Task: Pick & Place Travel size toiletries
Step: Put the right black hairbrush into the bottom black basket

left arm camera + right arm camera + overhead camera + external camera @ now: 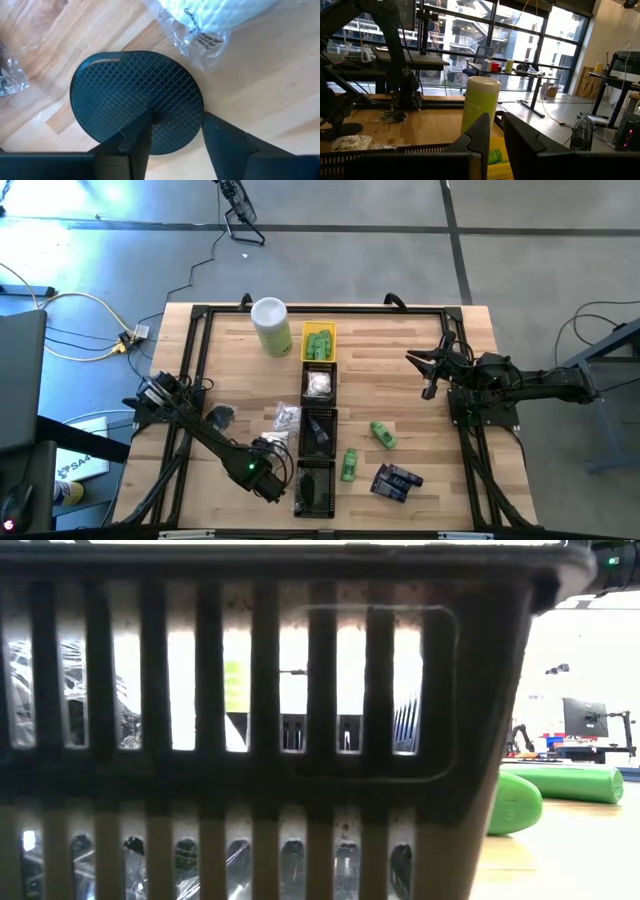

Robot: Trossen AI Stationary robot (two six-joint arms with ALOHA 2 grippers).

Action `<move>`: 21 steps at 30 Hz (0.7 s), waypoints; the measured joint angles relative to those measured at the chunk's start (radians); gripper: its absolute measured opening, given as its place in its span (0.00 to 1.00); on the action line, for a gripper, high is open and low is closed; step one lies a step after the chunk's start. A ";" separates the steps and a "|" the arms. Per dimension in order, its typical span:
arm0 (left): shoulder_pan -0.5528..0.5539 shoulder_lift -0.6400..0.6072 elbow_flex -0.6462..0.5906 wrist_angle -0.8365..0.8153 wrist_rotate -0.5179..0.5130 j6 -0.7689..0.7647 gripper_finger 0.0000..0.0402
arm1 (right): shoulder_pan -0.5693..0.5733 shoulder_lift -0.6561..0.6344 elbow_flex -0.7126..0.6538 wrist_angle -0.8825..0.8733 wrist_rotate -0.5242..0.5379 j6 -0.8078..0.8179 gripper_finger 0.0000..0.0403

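While the left gripper (176,134) is lowered at the lower left of the high view, its part-open jaws are set around the edge of a black round puck (136,100) lying on the wooden surface (280,90), just beside a white clear-wrapped piece (215,15). Two green bottles (383,433) and dark packets (396,481) are seen lower right. The right gripper (430,365) is held raised at right, jaws nearly closed on nothing.

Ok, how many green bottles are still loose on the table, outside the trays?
2: one green bottle lies right of the tray row, the other just below it, nearer the trays. More green ones sit in the yellow tray; some may be hidden.
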 joint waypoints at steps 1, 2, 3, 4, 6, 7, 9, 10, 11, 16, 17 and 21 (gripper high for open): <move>0.000 0.000 0.000 0.000 0.000 0.000 0.39 | 0.000 0.000 0.000 0.000 0.000 0.000 0.11; 0.000 0.000 0.000 0.001 0.000 0.000 0.37 | 0.000 0.000 0.000 0.000 0.000 0.000 0.11; 0.000 0.000 0.000 0.003 0.000 0.000 0.36 | 0.000 0.000 0.000 0.000 0.000 0.000 0.11; 0.000 0.000 0.000 0.004 0.000 0.000 0.34 | 0.000 0.000 0.000 0.000 0.000 0.000 0.11; 0.000 0.000 0.000 0.007 0.000 0.000 0.31 | 0.000 0.000 0.000 0.000 0.000 0.000 0.11; 0.000 0.000 0.000 0.009 0.000 0.000 0.30 | 0.000 0.000 0.000 0.000 0.000 0.000 0.11; 0.000 0.000 0.000 0.012 0.000 0.000 0.27 | 0.000 0.000 0.000 0.000 0.000 0.000 0.11; 0.000 0.000 0.000 0.013 0.000 0.000 0.26 | 0.000 0.000 0.000 0.000 0.000 0.000 0.11; 0.000 0.000 0.000 0.015 0.000 0.000 0.24 | 0.000 0.000 0.000 0.000 0.000 0.000 0.11; 0.000 -0.003 0.000 0.024 0.000 0.001 0.16 | 0.000 0.000 0.000 0.000 0.000 0.000 0.11; 0.000 -0.003 0.000 0.025 0.000 0.001 0.14 | 0.000 0.000 0.000 0.000 0.000 0.000 0.11; 0.000 -0.003 0.017 0.015 -0.001 0.008 0.06 | 0.000 0.000 0.000 0.000 0.000 0.000 0.11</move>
